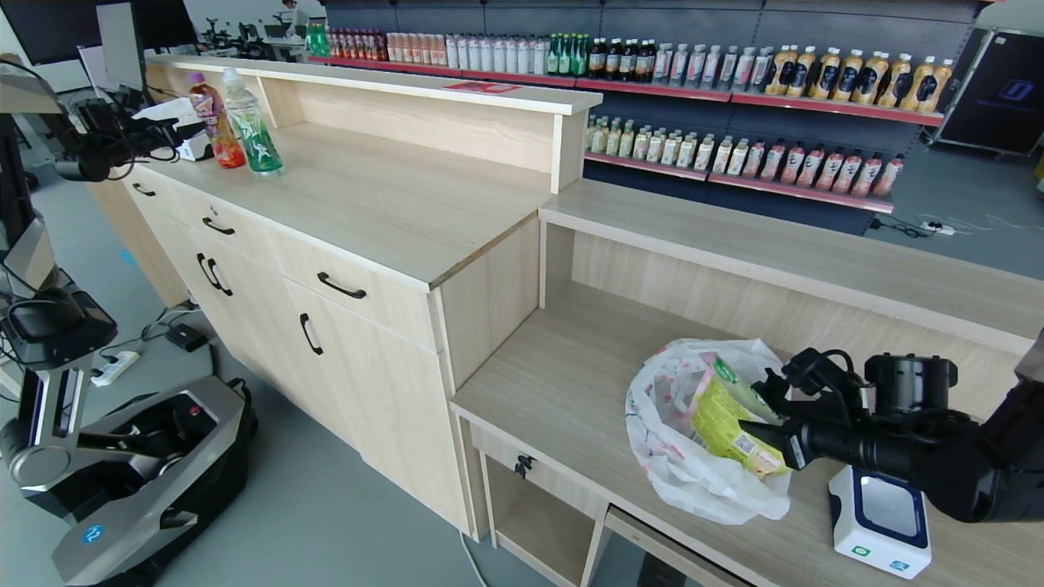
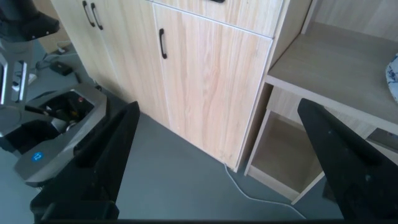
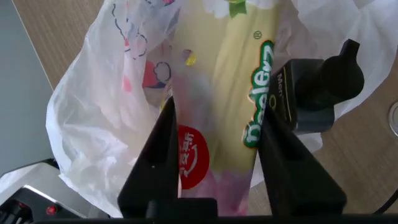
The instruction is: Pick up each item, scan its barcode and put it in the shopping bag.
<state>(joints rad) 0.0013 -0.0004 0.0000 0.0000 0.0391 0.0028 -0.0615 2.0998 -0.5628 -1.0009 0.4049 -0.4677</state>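
Checkout counter (image 1: 555, 383), shelves (image 1: 734, 90) behind. Right gripper (image 1: 754, 432) opens around packet (image 1: 722, 416) at mouth of bag (image 1: 693, 481); scanner (image 1: 881, 522) lies at 4 o'clock of bag. Left gripper (image 2: 217, 121) hangs open. Risk: if released onto the limp rim, packet may slide out.

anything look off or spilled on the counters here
Nothing looks spilled or damaged. The shopping bag lies slumped on the lower counter, as thin plastic would. The right gripper is opening around a yellow packet at its mouth. The red bottle and green bottle stand upright on the upper counter.
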